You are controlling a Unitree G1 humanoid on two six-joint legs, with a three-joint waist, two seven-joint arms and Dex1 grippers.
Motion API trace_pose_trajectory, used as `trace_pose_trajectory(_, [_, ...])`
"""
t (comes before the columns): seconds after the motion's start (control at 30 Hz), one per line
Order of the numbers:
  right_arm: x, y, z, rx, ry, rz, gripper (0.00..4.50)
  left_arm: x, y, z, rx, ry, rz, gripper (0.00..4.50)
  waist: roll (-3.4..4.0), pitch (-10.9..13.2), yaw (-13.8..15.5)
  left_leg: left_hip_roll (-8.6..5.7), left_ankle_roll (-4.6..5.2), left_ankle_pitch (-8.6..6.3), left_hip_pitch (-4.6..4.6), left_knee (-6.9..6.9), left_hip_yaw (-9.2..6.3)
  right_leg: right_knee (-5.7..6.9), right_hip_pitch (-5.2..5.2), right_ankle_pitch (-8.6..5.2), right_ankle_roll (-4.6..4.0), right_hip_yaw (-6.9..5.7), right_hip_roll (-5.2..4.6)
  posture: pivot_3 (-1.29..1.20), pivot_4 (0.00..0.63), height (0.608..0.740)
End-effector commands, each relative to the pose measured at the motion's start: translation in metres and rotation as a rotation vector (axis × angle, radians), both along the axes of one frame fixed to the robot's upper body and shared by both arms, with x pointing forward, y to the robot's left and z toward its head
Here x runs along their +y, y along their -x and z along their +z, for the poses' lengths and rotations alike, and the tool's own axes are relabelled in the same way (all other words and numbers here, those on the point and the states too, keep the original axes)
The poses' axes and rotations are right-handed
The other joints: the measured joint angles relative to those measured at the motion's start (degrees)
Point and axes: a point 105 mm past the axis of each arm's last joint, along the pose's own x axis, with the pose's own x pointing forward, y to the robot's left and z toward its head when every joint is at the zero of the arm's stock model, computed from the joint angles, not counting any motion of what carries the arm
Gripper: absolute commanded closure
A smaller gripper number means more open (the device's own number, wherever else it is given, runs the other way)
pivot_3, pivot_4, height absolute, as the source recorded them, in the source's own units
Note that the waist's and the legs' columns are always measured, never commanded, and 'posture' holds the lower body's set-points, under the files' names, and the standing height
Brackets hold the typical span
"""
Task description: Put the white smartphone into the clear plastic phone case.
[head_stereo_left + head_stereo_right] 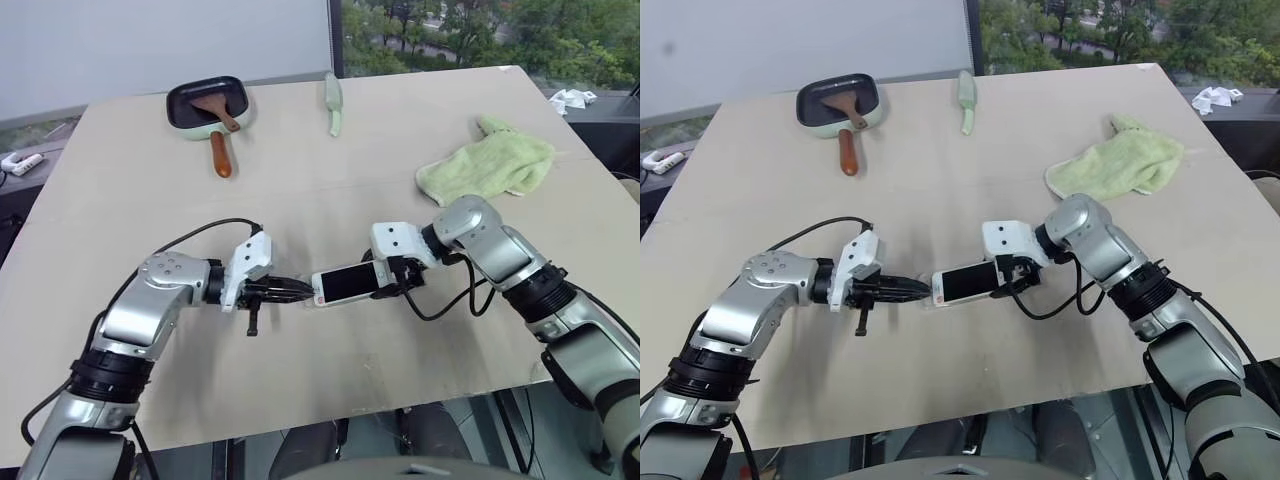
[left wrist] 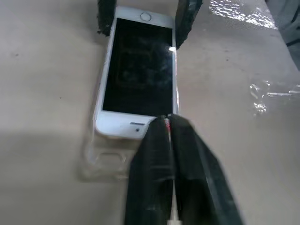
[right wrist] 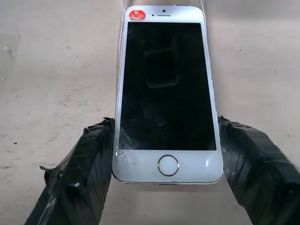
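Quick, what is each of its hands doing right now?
Left gripper: shut, tips close to the white smartphone.
Right gripper: holding that phone by its sides.

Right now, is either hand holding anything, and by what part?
The right hand grips the white smartphone by its long side edges near the home-button end. The left hand is shut at the phone's other end, holding nothing.

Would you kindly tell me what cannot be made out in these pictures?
- Left wrist view: the clear plastic phone case is partly covered by the white smartphone and the shut left gripper; whether the phone is seated cannot be told.
- Head views: the case is too faint to trace.
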Motion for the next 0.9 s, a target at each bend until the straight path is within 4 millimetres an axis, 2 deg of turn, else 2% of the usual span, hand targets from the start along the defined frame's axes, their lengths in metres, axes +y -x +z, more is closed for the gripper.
trace_pose_trajectory(0.03, [0.004,0.000,0.003,0.001,-0.011,-0.001,1.52,-0.010,-0.002,0.003,-0.038,-0.003,-0.021,4.46,-0.01,0.0,0.0,0.00,0.00,0.00,0.00,0.00,0.00,0.00,0.00,0.00,0.00,0.00,0.00,0.00,0.150,0.740])
trace_pose_trajectory(0.5, [0.003,0.004,0.000,0.023,-0.006,0.002,1.52,-0.013,-0.018,-0.020,-0.071,-0.022,0.048,4.46,-0.03,-0.1,-0.2,0.00,0.00,0.00,0.02,0.03,0.01,0.02,0.01,0.00,0.00,0.00,-0.01,0.00,0.150,0.740])
trace_pose_trajectory(0.7, [0.003,0.005,-0.001,0.037,-0.003,0.002,1.52,-0.008,-0.021,-0.031,-0.089,-0.046,0.079,4.46,-0.03,-0.1,-0.2,0.00,0.00,0.00,0.04,0.04,0.01,0.04,0.03,0.00,0.00,0.00,-0.01,0.00,0.150,0.740])
trace_pose_trajectory(0.9, [0.004,0.006,-0.001,0.056,-0.012,-0.007,1.52,-0.005,-0.015,-0.051,-0.062,-0.106,0.099,4.46,-0.02,-0.2,-0.1,0.00,0.00,0.00,0.18,0.04,0.01,0.03,0.17,0.00,0.00,0.01,-0.01,0.00,0.150,0.740])
